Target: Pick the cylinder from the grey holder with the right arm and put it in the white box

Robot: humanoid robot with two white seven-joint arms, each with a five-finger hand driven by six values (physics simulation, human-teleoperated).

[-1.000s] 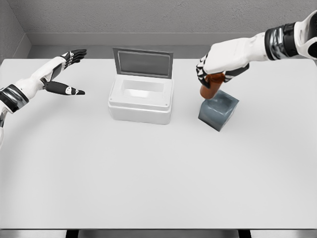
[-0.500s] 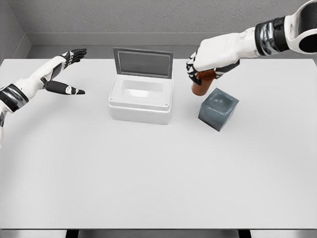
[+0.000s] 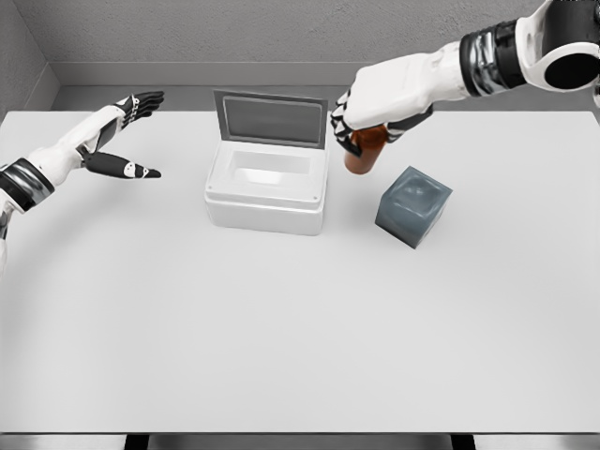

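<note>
Now — cylinder (image 3: 364, 150) inside right robot hand (image 3: 352, 124)

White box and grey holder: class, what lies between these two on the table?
In the head view, the brown cylinder held in the right hand hangs between the white box and grey holder.

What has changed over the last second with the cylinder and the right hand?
The right hand, shut on the brown cylinder, lifted it out of the grey holder and carried it left, toward the white box. Holder, box with its lid up, and the open left hand stayed put.
</note>
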